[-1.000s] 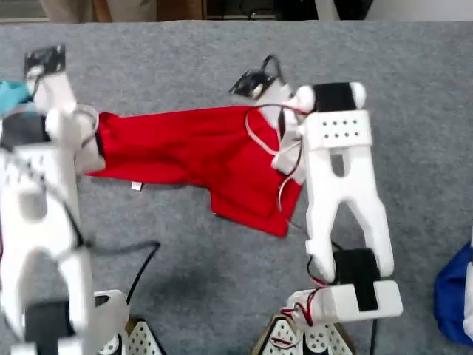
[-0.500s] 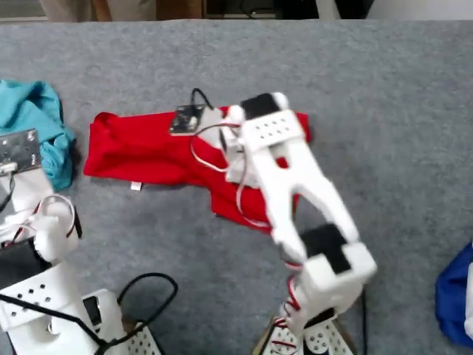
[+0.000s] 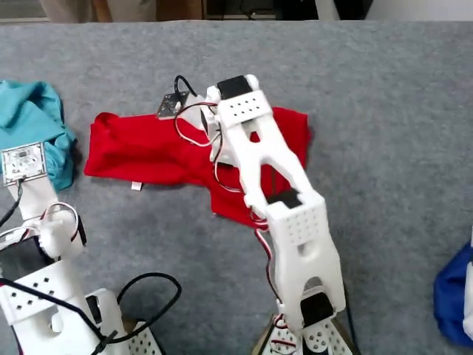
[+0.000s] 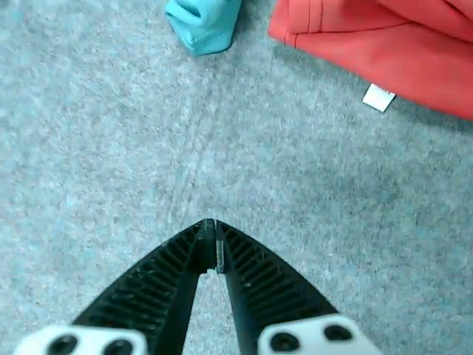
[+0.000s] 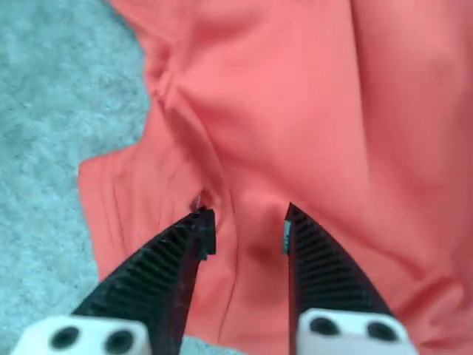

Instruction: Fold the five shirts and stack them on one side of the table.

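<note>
Hovering over the red shirt [image 3: 148, 151], the right tool [image 5: 244, 229] has its jaws parted a modest way, tips at a crease in the cloth, gripping nothing. That shirt lies rumpled in the middle of the desk [image 3: 384, 89], its white tag [image 4: 379, 97] at the near edge. Over bare grey surface the left tool [image 4: 214, 240] is pinched closed and empty. A teal shirt [image 3: 29, 118] sits bunched at the left edge, a blue shirt [image 3: 454, 296] at the right.
</note>
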{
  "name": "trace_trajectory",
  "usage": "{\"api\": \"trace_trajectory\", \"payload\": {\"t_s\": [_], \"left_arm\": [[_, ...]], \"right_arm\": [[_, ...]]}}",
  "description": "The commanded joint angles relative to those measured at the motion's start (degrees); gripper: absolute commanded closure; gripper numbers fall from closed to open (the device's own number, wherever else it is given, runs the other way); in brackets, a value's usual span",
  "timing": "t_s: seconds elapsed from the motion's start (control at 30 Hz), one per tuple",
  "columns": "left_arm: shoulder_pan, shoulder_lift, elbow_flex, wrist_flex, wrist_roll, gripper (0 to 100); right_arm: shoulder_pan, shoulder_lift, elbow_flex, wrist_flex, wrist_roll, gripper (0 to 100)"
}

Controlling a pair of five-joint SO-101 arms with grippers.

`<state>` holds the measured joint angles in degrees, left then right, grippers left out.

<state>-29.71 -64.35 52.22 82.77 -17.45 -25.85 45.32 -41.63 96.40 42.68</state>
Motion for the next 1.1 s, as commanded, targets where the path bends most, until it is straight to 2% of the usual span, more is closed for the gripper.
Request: {"api": "trace_trajectory", "payload": {"t_s": [0.0, 0.17, 0.43, 0.93, 1.07], "left_arm": [[-0.53, -0.75, -0.18, -0.79, -0.26, 98], [-0.53, -0.75, -0.18, -0.79, -0.26, 98], [-0.53, -0.75, -0.18, -0.7, -0.26, 98], [-0.7, -0.75, -0.18, -0.35, -0.26, 98], [-0.79, -0.75, -0.18, -0.35, -0.26, 98]], "right_arm": [[-1.63, 2.42, -9.01, 3.69, -0.79, 82.5], [-1.98, 4.97, -11.65, 5.54, -0.88, 82.5], [-7.25, 1.27, -8.92, 5.71, -2.29, 82.5], [-8.66, -17.63, 18.68, 5.36, -2.9, 82.5], [-9.54, -21.05, 27.56, 1.32, -2.9, 82.5]]}}
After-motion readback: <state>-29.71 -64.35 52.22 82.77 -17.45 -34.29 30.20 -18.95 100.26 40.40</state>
